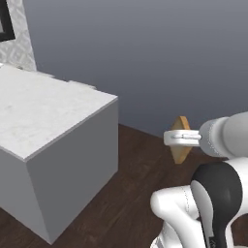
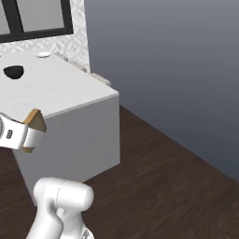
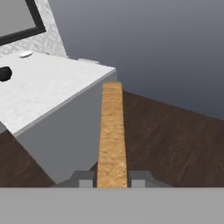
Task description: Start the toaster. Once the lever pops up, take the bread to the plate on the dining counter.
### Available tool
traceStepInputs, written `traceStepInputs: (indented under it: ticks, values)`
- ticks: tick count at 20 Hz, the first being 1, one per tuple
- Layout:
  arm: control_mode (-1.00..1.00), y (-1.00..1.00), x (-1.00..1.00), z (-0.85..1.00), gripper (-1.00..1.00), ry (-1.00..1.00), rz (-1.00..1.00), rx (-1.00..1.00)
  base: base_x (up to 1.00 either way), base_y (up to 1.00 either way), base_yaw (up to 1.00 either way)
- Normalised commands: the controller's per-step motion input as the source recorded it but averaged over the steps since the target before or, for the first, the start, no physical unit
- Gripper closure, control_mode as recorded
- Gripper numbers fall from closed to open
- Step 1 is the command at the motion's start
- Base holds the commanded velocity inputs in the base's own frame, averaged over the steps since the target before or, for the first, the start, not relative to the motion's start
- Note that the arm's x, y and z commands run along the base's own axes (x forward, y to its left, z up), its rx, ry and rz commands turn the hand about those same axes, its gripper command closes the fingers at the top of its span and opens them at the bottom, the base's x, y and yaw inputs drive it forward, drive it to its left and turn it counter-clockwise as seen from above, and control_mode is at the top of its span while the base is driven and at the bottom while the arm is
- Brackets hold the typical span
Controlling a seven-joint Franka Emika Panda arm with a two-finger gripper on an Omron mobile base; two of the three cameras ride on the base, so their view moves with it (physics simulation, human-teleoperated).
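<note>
My gripper (image 1: 181,138) is shut on the bread (image 1: 182,147), a tan toast slice held on edge above the dark floor. In the hand view the bread (image 3: 112,127) runs straight up from between the two fingertips (image 3: 83,178). From the right base camera the gripper (image 2: 27,134) and bread (image 2: 35,118) sit at the left edge, level with the near side of the dining counter (image 2: 60,91). This white marble-look counter (image 1: 43,106) lies ahead and to the left. The small white plate (image 2: 43,54) rests at the counter's far edge, also visible as the plate (image 3: 25,54). The toaster is out of view.
A dark bowl (image 2: 13,71) sits on the counter nearer than the plate. Dark wood floor (image 2: 163,177) spreads to the right of the counter, up to a plain grey wall (image 1: 160,53). A black-framed window (image 2: 37,18) is behind the counter.
</note>
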Motion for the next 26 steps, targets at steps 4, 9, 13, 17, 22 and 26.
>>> traceStepInputs:
  ticks: [4,9,13,17,22,26]
  values:
    - [1.00,0.00,0.00,0.00,1.00,0.00,0.00,0.00,1.00,-0.65,0.00]
    - [1.00,0.00,0.00,0.00,1.00,0.00,0.00,0.00,1.00,-0.49,0.00]
    - [1.00,0.00,0.00,0.00,1.00,0.00,0.00,0.00,1.00,-0.25,0.05]
    - [1.00,0.00,0.00,0.00,1.00,0.00,0.00,0.00,1.00,-0.23,0.13]
    - [1.00,0.00,0.00,0.00,1.00,0.00,0.00,0.00,1.00,-0.28,0.21]
    - [1.00,0.00,0.00,0.00,1.00,0.00,0.00,0.00,1.00,-0.28,0.30]
